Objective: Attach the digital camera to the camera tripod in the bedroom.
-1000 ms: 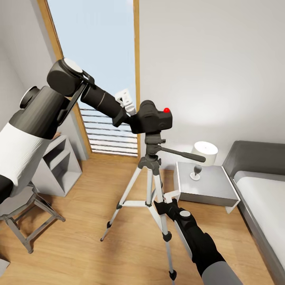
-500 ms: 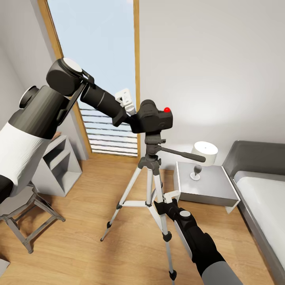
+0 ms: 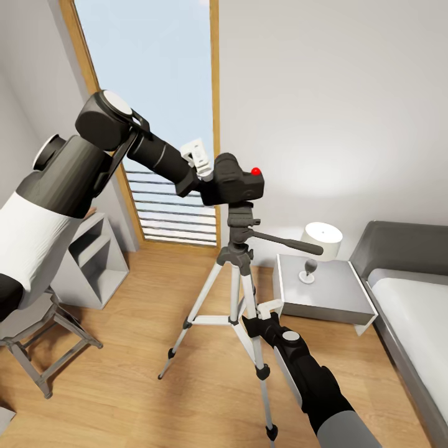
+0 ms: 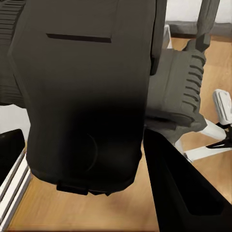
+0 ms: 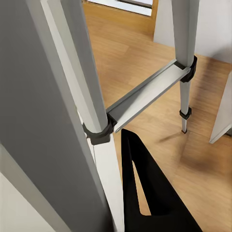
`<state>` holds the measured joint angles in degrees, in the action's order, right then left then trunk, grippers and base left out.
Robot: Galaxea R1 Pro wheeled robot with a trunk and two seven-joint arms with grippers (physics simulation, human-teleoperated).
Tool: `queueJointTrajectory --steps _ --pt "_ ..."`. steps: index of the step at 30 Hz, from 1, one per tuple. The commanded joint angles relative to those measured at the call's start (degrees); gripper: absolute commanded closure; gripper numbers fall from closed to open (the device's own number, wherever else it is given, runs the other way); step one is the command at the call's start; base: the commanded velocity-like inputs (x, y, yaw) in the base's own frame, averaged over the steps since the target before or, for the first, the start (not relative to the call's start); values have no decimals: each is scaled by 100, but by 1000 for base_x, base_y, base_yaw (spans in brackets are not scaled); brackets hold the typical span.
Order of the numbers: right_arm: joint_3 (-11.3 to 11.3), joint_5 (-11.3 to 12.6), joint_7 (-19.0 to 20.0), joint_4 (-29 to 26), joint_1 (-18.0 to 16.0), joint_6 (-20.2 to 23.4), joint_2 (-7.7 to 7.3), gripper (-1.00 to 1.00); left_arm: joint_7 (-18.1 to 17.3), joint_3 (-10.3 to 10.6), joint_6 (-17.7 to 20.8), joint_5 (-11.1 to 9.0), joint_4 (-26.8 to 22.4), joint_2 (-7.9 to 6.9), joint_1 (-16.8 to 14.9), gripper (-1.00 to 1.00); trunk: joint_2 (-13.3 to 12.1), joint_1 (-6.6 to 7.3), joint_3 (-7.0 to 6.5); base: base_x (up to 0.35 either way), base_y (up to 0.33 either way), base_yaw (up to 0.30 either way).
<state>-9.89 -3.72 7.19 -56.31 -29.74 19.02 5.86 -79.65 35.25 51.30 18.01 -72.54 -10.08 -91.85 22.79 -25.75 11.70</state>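
The black digital camera (image 3: pixel 235 182), red spot on top, hangs just over the dark grey head (image 3: pixel 241 221) of the camera tripod (image 3: pixel 239 292), touching or nearly touching it. My left gripper (image 3: pixel 213 180) is shut on the camera's window-side end. In the left wrist view the camera body (image 4: pixel 82 96) is close up between dark fingers (image 4: pixel 186 188), with the tripod head (image 4: pixel 176 92) beside it. My right gripper (image 3: pixel 252 322) is low down, shut on a silver tripod leg (image 5: pixel 72 82); one black finger (image 5: pixel 145 193) lies along it.
The tripod's pan handle (image 3: pixel 292 242) points toward a grey nightstand (image 3: pixel 336 302) carrying a white lamp (image 3: pixel 320 239). A grey bed (image 3: pixel 410 311) lies at the right. A white cube shelf (image 3: pixel 93 261) and a metal stool (image 3: pixel 37 336) are at the left of the tall window (image 3: pixel 155 93).
My left gripper has carried the camera a little toward the window and slightly up, so it now lines up over the tripod head. The right arm and tripod have not moved.
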Motion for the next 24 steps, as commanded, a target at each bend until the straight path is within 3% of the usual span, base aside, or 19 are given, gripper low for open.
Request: queueJointTrajectory --steps 1,8,24 --pt "5 -30 28 -12 -5 31 3 100 -64 3 6 73 -4 -1 -8 100 13 -3 12 0 0 0" --pt "5 -32 28 -12 -5 31 1 100 -60 0 -426 119 37 75 -8 100 13 -3 12 0 0 0" --pt "5 -32 28 -12 -5 31 -2 100 -63 -20 -750 91 28 94 -8 100 13 -3 12 0 0 0"
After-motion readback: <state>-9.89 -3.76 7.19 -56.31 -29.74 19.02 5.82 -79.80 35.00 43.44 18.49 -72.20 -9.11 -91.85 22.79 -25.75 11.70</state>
